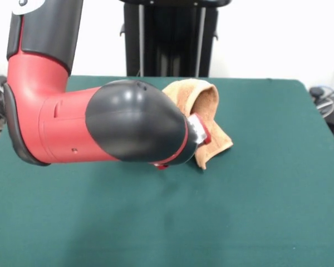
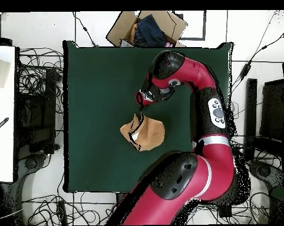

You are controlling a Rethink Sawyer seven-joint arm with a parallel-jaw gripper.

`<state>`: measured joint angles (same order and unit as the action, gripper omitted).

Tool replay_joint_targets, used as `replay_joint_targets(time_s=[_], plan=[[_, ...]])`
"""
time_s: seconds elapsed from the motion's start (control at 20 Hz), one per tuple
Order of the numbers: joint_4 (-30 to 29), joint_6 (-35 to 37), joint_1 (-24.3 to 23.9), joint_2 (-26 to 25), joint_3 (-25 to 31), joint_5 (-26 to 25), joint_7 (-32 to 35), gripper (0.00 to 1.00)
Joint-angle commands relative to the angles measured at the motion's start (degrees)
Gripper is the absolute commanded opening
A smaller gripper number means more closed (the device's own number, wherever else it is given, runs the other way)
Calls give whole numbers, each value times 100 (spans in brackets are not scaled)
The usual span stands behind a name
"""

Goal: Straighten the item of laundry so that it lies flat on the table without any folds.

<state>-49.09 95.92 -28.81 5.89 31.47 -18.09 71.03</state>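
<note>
The orange-tan towel (image 1: 209, 119) sits bunched and folded over itself on the green table (image 1: 267, 200), near the far middle. One part arches upward. In the overhead view the towel (image 2: 145, 134) is a crumpled lump at the middle of the table (image 2: 91, 88). My gripper (image 2: 142, 112) comes down at the towel's edge on the side away from my base. In the front view my red and black elbow hides most of the gripper (image 1: 200, 133), and only a white and red part shows against the towel. It does not hold the cloth.
My arm (image 2: 212, 112) curves over the table's right side in the overhead view. An open cardboard box (image 2: 147, 26) with dark cloth stands just past the table's top edge. Cables lie on the floor around the table. A white surface (image 2: 2, 112) stands at the left.
</note>
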Motion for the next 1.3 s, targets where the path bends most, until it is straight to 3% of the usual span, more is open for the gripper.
replay_joint_targets(time_s=[0.05,0.35,0.4,0.9,1.05,1.3], plan=[[-1231,-726,136,534,-174,-181,-50,0],[-1161,-637,231,524,-289,-148,475,0],[-1161,-633,243,527,-298,-148,500,100],[-1385,-892,211,633,-344,-120,641,100],[-1338,-608,278,662,-398,-177,569,100],[-1613,-924,243,855,-375,-201,508,100]])
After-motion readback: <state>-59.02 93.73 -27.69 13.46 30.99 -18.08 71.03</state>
